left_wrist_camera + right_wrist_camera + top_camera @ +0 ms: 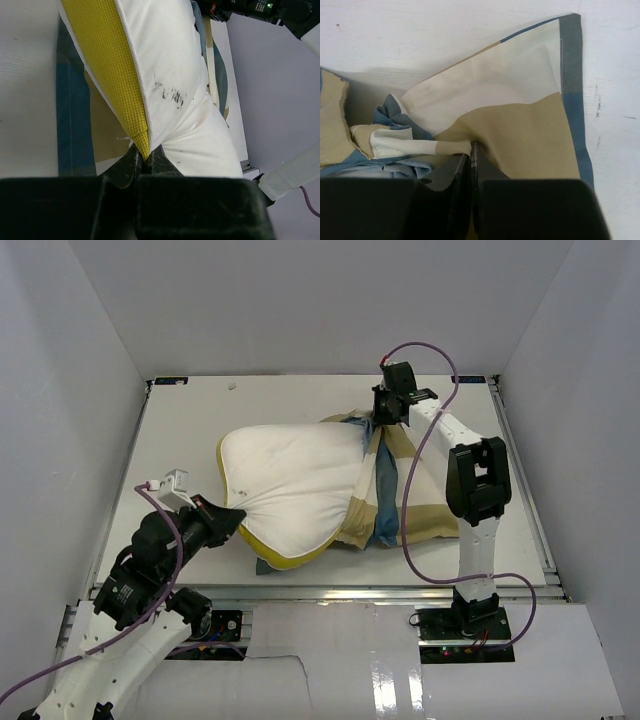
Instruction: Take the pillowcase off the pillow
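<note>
- Top view: the pillow point(295, 485) lies mid-desk point(190, 430), mostly bare, with the pillowcase point(436, 524) bunched over its right end.
- Left wrist: the left fingers point(125, 172) are pinched tight on the pillow's yellow corner. It is a thin bite and could slip out.
- Right wrist: the right fingers point(487, 175) are clamped on pillowcase fabric, and the bunched folds may snag.

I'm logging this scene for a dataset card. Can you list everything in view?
pillow: one, white with yellow edging, middle of the table, mostly out of its cover.
pillowcase: one, tan, blue and cream checks, bunched over the pillow's right end.
table: one, white, under everything.
cables: two, purple, one along each arm.
left gripper: one, black, shut on the pillow's near-left corner.
right gripper: one, black, shut on the pillowcase at its far edge.
</note>
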Tool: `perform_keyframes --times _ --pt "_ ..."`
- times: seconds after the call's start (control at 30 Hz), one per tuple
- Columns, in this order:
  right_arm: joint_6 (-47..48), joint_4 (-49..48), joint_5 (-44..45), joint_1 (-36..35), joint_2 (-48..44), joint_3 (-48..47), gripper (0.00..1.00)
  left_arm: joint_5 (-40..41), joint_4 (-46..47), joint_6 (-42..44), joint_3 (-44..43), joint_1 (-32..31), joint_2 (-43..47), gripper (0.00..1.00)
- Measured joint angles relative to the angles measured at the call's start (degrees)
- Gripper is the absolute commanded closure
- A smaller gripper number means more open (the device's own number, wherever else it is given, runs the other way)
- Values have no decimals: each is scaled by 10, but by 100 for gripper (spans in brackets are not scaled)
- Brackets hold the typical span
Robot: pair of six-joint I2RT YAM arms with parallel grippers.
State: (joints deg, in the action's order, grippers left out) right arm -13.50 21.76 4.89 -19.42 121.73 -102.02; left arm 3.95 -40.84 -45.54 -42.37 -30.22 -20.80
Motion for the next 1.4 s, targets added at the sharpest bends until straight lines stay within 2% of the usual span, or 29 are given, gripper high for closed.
perform_keyframes --times 0.07,0.1,0.13,0.17,0.27,0.4,0.53,0.6,0.77,0.9,0.97,1.07,1.17,1.2,1.23,1.3,1.33,1.4 --pt "-7 3 -22 5 -3 7 87 6 -3 -2 0 0 -7 100" --pt "-7 0 -40 7 -3 9 69 9 -3 -2 0 0 -11 100" --pt "-7 -3 -61 10 -3 10 58 15 -3 -2 0 0 -17 100" --pt "-6 -5 -79 13 -3 11 34 18 -2 -2 0 0 -23 100" --pt "4 -5 -116 19 -13 12 12 27 2 -1 5 0 -35 100" --pt "10 19 -138 18 -57 12 8 37 5 0 28 0 -34 100" --pt "4 41 -154 6 -139 13 7 37 14 0 50 0 -41 100" --pt "1 32 -151 -7 -202 45 8 35 26 0 64 0 -46 100" --pt "-3 -2 -120 -85 -379 209 14 27 40 -4 84 0 -50 100" --pt "-18 -71 -84 -182 -505 434 21 20 63 -9 92 1 -50 100" --pt "-31 -74 -58 -228 -542 527 25 15 72 -10 92 1 -59 100" --pt "-52 -86 -10 -268 -561 616 30 12 87 -10 90 1 -88 100" --pt "-72 -100 39 -286 -564 645 36 9 96 -9 88 0 -122 100" --pt "-76 -102 53 -292 -564 645 40 10 97 -8 87 0 -134 100" --pt "-82 -106 68 -297 -566 645 51 10 97 -8 85 0 -143 100" --pt "-88 -110 94 -304 -572 645 83 10 95 -5 76 0 -157 100" --pt "-94 -111 113 -305 -577 645 92 12 90 -3 66 1 -164 100" --pt "-100 -110 138 -295 -590 645 92 14 73 3 24 0 -184 100"
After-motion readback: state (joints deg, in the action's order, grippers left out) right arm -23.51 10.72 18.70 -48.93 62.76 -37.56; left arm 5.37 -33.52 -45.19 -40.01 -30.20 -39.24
